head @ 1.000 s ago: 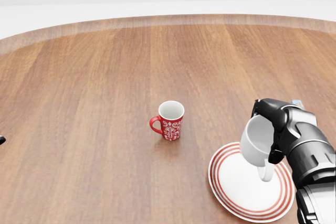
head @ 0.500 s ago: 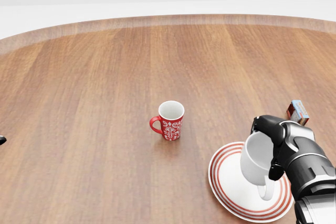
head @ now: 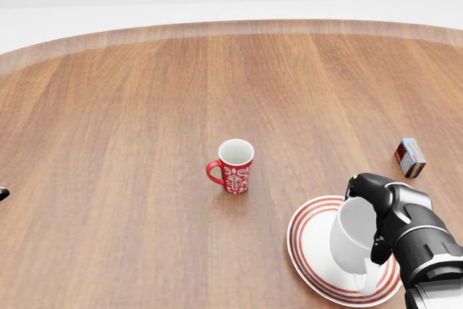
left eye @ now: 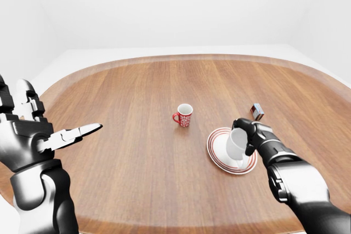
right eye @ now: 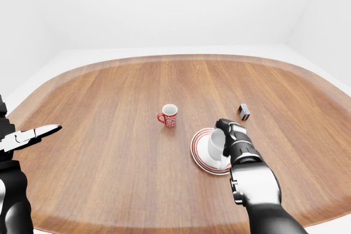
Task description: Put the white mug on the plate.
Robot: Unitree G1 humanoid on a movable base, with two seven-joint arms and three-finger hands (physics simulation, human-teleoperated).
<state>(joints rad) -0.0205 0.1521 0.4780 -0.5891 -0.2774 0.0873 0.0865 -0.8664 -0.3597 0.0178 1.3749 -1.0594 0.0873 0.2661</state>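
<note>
The white mug [head: 353, 242] is tilted, its open side toward the view's left, and sits low over the white plate with red rings [head: 312, 245] at the head view's lower right. My right hand [head: 376, 215] is shut on the mug from the right. Whether the mug touches the plate I cannot tell. My left hand [left eye: 55, 135] is open and empty at the left of the left-eye view, raised above the table's left part.
A red patterned mug [head: 233, 165] stands upright left of the plate. A small red and blue box [head: 410, 157] lies above the plate, at the right. The round wooden table [head: 145, 106] spreads around them.
My right hand has lowered the white mug down onto or just over the plate. The small box behind it has come into view. The left hand has not moved.
</note>
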